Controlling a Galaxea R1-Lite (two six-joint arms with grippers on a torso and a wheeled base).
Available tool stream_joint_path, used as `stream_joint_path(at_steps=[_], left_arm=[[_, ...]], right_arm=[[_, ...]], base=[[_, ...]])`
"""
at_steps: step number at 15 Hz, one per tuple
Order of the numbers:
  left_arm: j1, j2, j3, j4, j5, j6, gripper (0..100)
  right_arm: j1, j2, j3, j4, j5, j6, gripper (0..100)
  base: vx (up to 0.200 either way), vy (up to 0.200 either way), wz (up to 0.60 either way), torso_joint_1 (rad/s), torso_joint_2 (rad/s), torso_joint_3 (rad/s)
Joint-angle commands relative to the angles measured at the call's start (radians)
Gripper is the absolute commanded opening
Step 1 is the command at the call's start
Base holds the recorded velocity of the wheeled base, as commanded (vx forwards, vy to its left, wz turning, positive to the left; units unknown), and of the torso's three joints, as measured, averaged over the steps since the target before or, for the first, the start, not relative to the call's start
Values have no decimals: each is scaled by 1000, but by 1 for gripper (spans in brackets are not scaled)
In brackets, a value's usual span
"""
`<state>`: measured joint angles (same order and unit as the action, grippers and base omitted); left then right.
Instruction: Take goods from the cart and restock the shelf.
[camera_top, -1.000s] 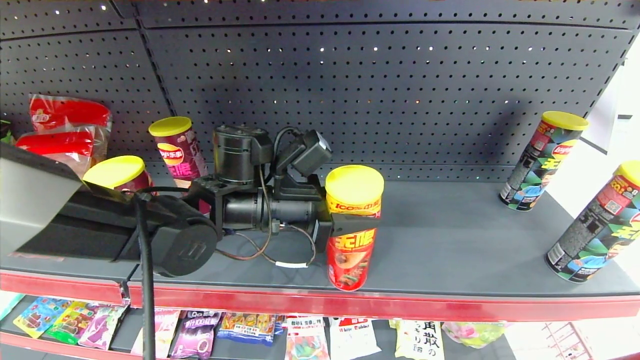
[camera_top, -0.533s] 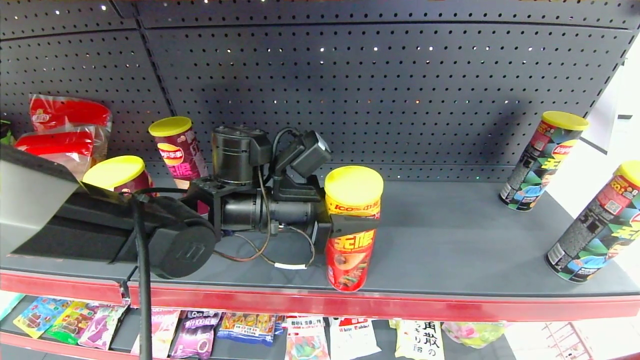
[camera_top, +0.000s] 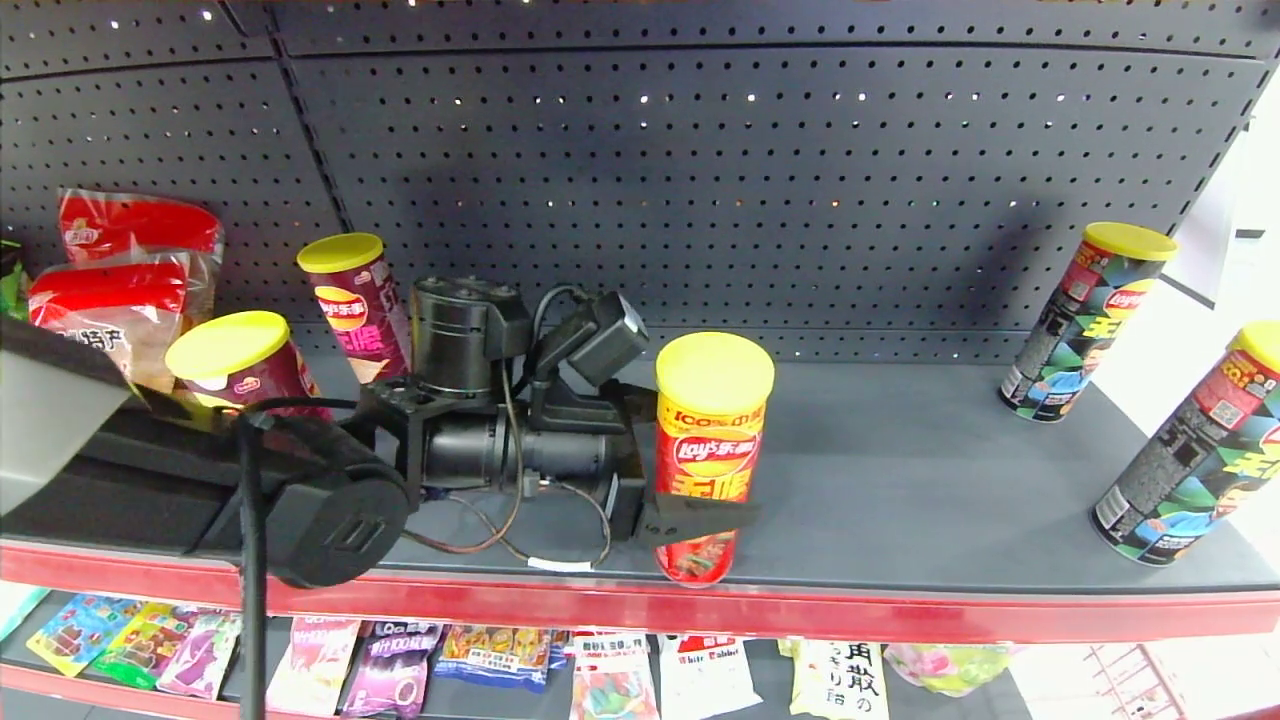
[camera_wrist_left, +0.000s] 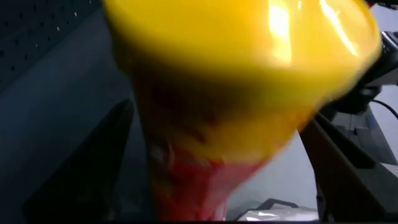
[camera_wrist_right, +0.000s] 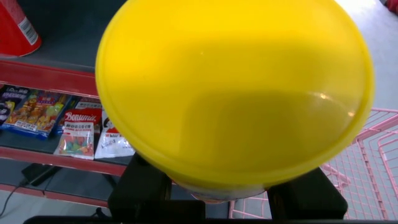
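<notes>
A red chips can (camera_top: 708, 455) with a yellow lid stands upright near the front edge of the grey shelf (camera_top: 900, 480). My left gripper (camera_top: 705, 505) reaches in from the left, level with the can's lower part. One dark finger (camera_top: 700, 517) crosses the can's front low down. In the left wrist view the red can (camera_wrist_left: 236, 74) stands between the two fingers (camera_wrist_left: 93, 168) with a little room on each side, so the gripper looks open. My right gripper (camera_wrist_right: 224, 193) is shut on another can with a yellow lid (camera_wrist_right: 236, 87), held below the shelf's level.
Two purple cans (camera_top: 355, 290) (camera_top: 235, 360) and red bags (camera_top: 125, 260) stand at the shelf's left. Two dark patterned cans (camera_top: 1085, 320) (camera_top: 1190, 450) stand at its right, with bare shelf between. Snack packets (camera_top: 500, 660) fill the lower shelf. A pink cart (camera_wrist_right: 367, 162) stands beside it.
My left gripper has slid down the red can and drawn back a little to the left, its grip loosened. The can has stayed upright on the shelf, with more of its label showing.
</notes>
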<state>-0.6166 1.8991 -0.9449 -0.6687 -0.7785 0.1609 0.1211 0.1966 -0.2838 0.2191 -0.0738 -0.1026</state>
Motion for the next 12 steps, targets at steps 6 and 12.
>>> stream_joint_path(at_steps=[6, 12], left_arm=[[58, -267, 268, -34, 117, -6, 100], [81, -471, 416, -38, 245, -6, 100]], right_arm=[[5, 1, 5, 2, 5, 0, 0], [8, 35, -3, -4, 16, -2, 0]], base=[[0, 0, 0, 0, 0, 0], [0, 0, 0, 0, 0, 0]])
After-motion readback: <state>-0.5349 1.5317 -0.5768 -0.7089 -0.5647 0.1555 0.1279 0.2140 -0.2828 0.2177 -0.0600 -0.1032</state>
